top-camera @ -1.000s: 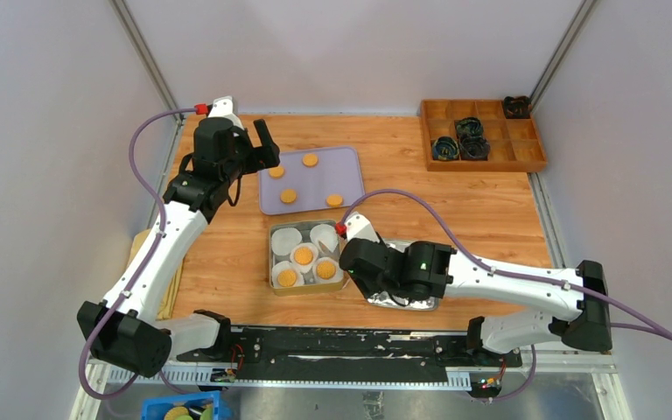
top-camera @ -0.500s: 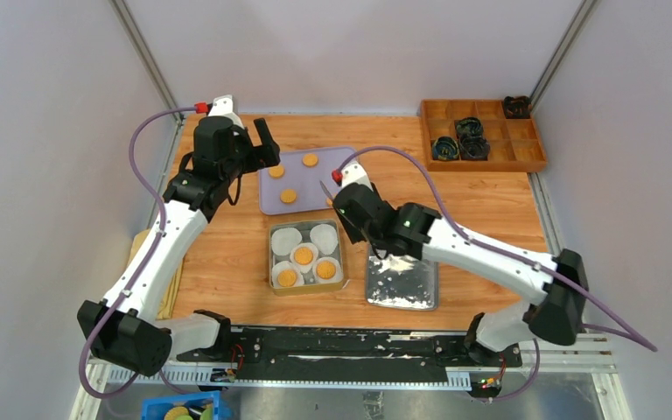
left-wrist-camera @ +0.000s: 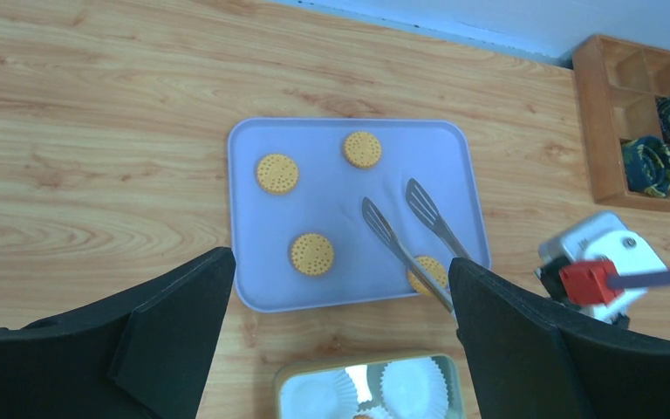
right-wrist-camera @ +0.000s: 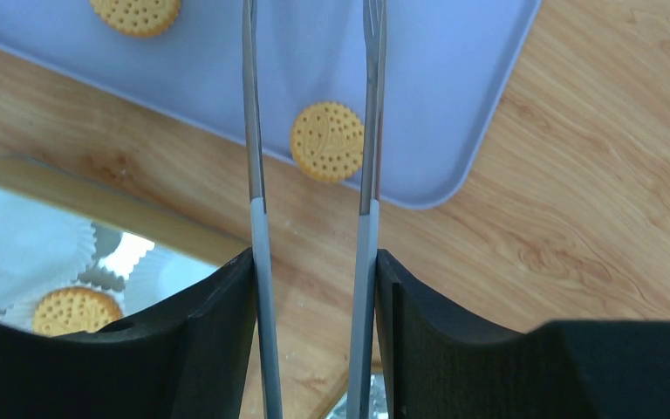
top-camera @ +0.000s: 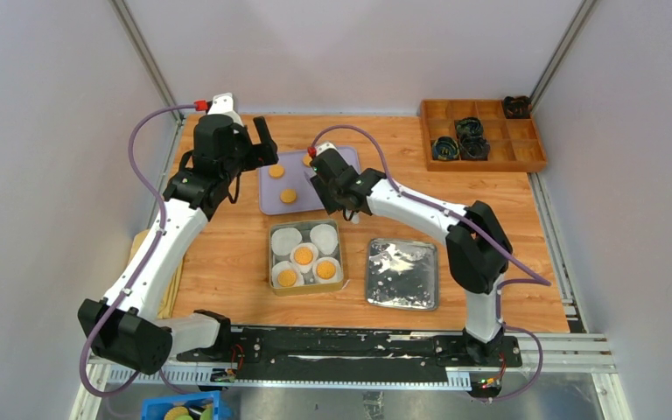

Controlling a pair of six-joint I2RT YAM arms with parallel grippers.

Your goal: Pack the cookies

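Cookies lie on tray, behind the tin.

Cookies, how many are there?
7. Four are on the purple tray: far-left cookie, far-right cookie, near cookie, and last cookie, partly under the tongs. Three tin cookies lie inside the tin. None seems hidden.
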